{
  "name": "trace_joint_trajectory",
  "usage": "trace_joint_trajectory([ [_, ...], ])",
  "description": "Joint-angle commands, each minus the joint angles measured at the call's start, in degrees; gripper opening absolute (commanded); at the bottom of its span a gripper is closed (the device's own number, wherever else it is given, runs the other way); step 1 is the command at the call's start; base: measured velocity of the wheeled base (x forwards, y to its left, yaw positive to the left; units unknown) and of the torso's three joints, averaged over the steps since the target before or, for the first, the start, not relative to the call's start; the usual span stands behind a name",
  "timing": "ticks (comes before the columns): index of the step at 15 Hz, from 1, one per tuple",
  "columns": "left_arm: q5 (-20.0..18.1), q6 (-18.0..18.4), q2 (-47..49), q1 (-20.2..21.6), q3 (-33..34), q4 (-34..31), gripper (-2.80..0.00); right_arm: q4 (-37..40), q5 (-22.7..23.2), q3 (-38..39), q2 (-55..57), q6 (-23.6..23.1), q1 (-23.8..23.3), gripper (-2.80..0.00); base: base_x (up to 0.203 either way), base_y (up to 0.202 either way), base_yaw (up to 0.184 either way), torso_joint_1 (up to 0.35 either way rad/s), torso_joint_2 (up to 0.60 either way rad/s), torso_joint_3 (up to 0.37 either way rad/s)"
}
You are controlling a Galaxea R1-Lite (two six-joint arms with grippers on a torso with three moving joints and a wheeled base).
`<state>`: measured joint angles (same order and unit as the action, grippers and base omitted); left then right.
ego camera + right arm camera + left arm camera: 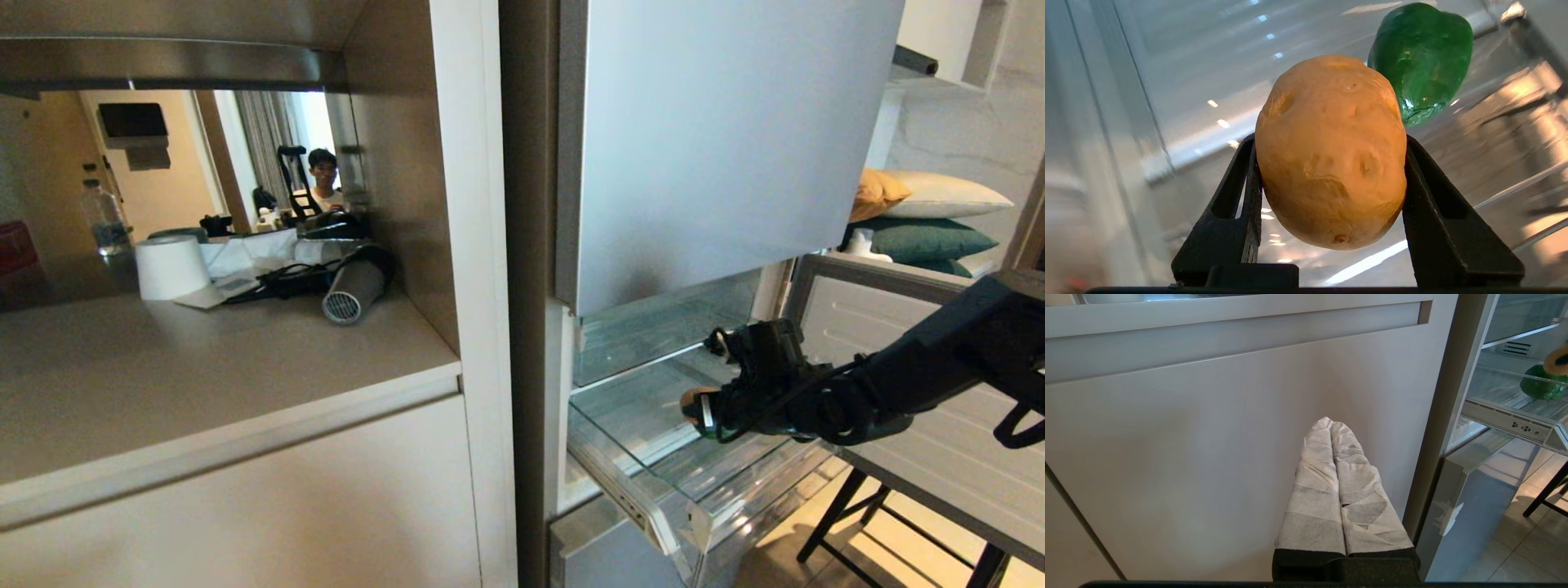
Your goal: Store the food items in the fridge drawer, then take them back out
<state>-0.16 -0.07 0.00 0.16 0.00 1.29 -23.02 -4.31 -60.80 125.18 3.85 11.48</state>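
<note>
My right gripper (1331, 141) is shut on the tan-brown potato (1331, 151), its black fingers (1249, 179) pressing the two sides. It holds the potato just above the clear fridge drawer (1208, 81). The dark green bell pepper (1423, 57) lies on the drawer's bottom a little beyond the potato. In the head view the right gripper (695, 408) reaches in from the right over the pulled-out drawer (702, 523); the pepper is hidden there. The left wrist view shows the pepper (1541, 386) behind the drawer's clear wall, the potato (1557, 361) above it. My left gripper (1329, 422), tape-wrapped, is shut and parked facing a cabinet front.
The grey fridge door (718, 147) is shut above the drawer. Left of the fridge, a counter (204, 367) carries a paper roll (170, 266), a hair dryer (353, 290) and a water bottle (104, 219). A mirror reflects a person. A black-legged table (914, 506) stands under my right arm.
</note>
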Motion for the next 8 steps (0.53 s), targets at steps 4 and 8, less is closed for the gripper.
trace_joint_trajectory([
  [4,-0.02,-0.01,0.00,0.02,0.62,0.03,-2.80,-0.29,0.30,0.57,0.82,-7.22,-0.23,-2.80,0.000,0.000,0.000,0.000,0.00,0.000],
  [8,-0.02,-0.01,0.00,0.02,0.62,0.03,-2.80,-0.44,3.87,1.56,1.30,-8.51,-0.15,-2.80,0.000,0.000,0.000,0.000,0.00,0.000],
])
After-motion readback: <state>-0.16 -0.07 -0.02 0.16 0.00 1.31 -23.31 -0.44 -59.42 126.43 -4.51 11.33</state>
